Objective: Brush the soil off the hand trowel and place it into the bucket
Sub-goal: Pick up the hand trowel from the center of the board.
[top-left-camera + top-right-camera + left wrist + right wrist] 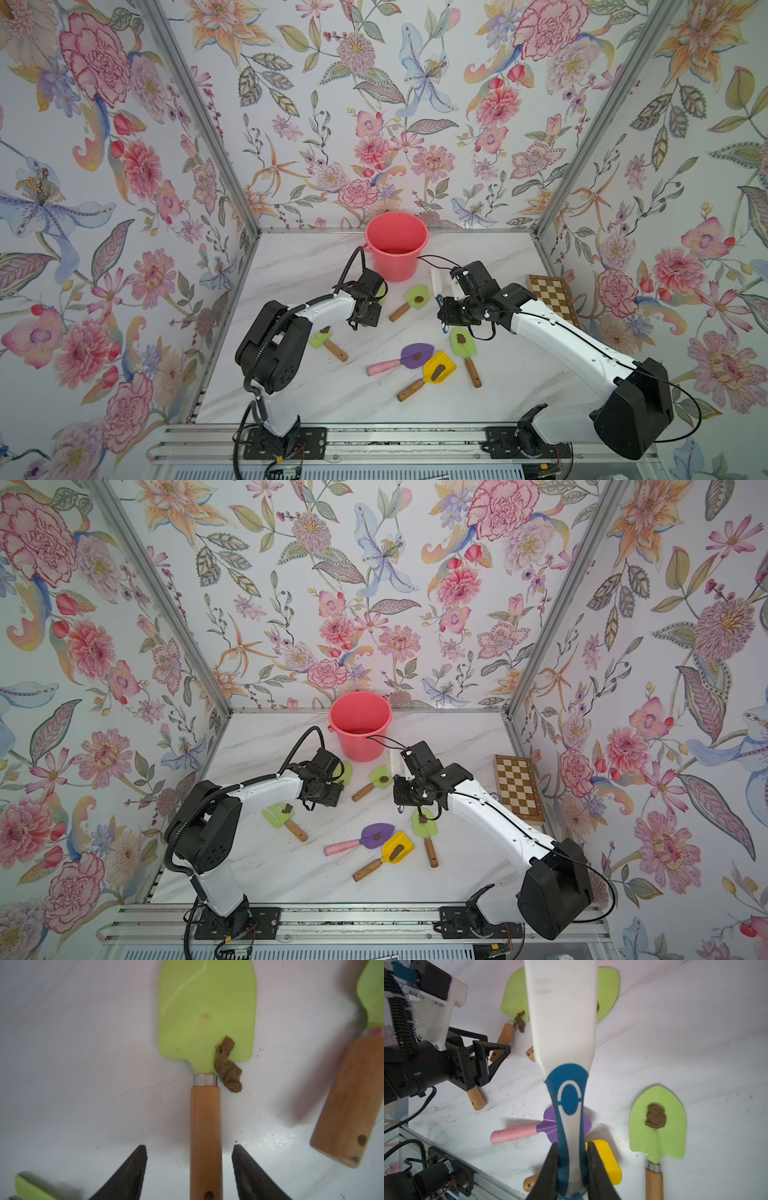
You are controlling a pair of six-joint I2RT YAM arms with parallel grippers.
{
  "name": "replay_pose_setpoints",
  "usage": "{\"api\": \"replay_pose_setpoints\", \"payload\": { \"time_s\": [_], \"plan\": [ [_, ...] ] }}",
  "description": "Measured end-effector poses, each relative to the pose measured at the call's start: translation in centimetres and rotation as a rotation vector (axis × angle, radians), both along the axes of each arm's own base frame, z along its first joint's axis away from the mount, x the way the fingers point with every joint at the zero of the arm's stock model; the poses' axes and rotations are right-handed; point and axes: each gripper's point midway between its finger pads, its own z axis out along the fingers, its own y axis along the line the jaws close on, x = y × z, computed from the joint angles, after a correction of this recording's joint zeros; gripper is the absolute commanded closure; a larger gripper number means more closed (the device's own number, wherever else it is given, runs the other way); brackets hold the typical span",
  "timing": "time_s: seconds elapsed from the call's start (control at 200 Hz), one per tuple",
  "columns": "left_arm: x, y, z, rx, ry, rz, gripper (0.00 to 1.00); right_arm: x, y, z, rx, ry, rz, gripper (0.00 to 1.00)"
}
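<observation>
A lime-green hand trowel (206,1012) with a wooden handle lies flat on the white table. A lump of brown soil (227,1064) clings where its blade meets the neck. My left gripper (189,1146) is open and straddles the handle, with a gap on each side. In both top views that arm covers most of this trowel. My right gripper (572,1144) is shut on the blue-and-white brush (564,1022), held above the table with its white head (436,281) near the coral-pink bucket (397,249). The bucket stands upright at the back.
More soiled tools lie around: a green trowel (415,297), a green fork (322,338), a purple trowel with a pink handle (415,355), a yellow one (438,365) and another green trowel (461,340). A chessboard (552,297) lies at the right edge.
</observation>
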Motion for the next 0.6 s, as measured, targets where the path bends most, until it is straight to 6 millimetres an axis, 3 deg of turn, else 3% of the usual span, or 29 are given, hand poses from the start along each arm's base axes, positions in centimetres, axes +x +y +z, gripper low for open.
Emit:
{"api": "replay_pose_setpoints", "payload": {
  "time_s": [0.596],
  "plan": [
    [-0.17,-0.15,-0.66,0.012,0.006,-0.022,0.72,0.53,0.38,0.24,0.016,-0.023,0.001,0.94]
  ]
}}
